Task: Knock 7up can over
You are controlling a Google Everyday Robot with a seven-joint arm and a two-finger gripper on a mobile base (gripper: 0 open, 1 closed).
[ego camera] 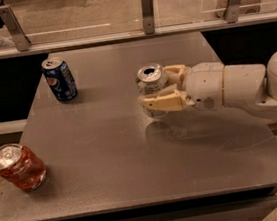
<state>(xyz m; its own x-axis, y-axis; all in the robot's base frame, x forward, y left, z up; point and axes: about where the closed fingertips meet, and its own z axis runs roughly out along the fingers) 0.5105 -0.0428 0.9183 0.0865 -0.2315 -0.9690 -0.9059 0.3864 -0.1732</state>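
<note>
Claw (pixel 155 87) clamped on upright 7up can (pixel 150 79), mid bench (pixel 110 166), nearer right edge. Risk: tight grip just drags can vs tipping; once tipped, could roll off.

- 1 arm (pixel 241 87) comes in from the right, low and roughly level over the surface (pixel 108 151)
- pincer (pixel 155 87) right of centre, pointing left
- 2 fingers (pixel 165 100) clamped on the 7up can (pixel 150 77), 1 each side
</note>
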